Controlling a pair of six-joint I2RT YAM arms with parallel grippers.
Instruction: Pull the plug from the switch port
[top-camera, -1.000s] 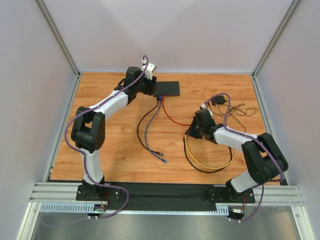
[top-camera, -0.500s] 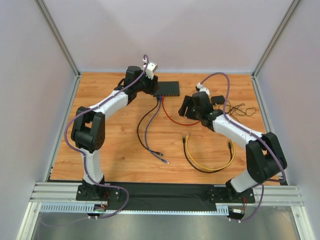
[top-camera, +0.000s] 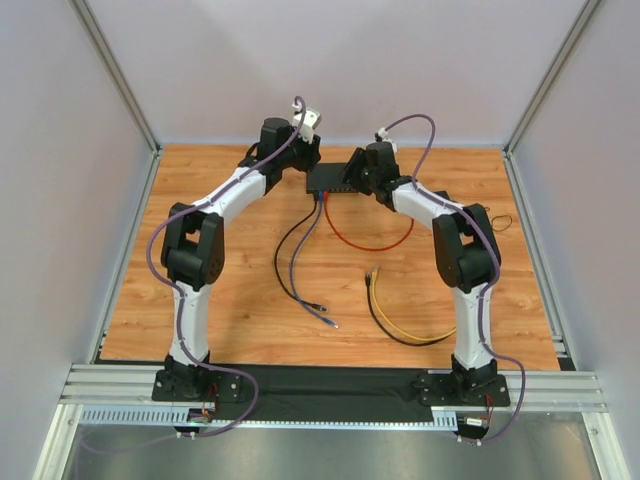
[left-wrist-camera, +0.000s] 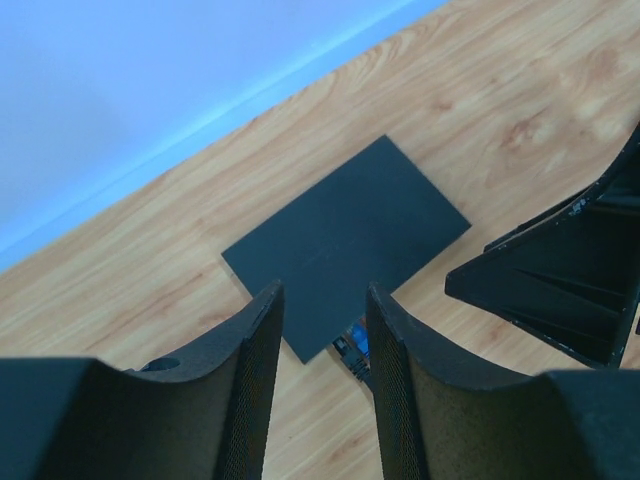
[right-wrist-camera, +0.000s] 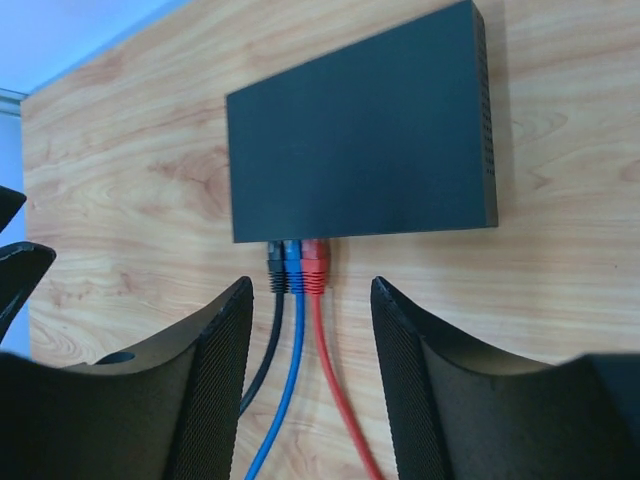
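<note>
1. While its fingers (right-wrist-camera: 215, 380) stand spread with nothing pinched between them, the right pincer (right-wrist-camera: 312, 300) points at the port side of the switch (right-wrist-camera: 360, 140). In its wrist view, the gap between the tips frames three plugs.
2. These plugs sit side by side at one end of the port row: a black plug (right-wrist-camera: 274, 272), a blue plug (right-wrist-camera: 291, 268) and a red plug (right-wrist-camera: 315, 265). All are seated, and the red one is nearest the middle of the gap.
3. The left pincer (left-wrist-camera: 322, 300) is likewise spread and empty. The switch's flat top lies just beyond its tips, with the blue plug showing at the near edge.
4. Seen from above, the switch lies flat at the far middle of the worktop (top-camera: 230, 270). The left pincer is at its left end and the right pincer over its right part.
5. A black cable (right-wrist-camera: 262, 350), a blue cable (right-wrist-camera: 285, 390) and a red cable (right-wrist-camera: 335, 400) trail from the plugs across the wood. A yellow cable (top-camera: 400, 333) lies loose, well apart from the switch.
</note>
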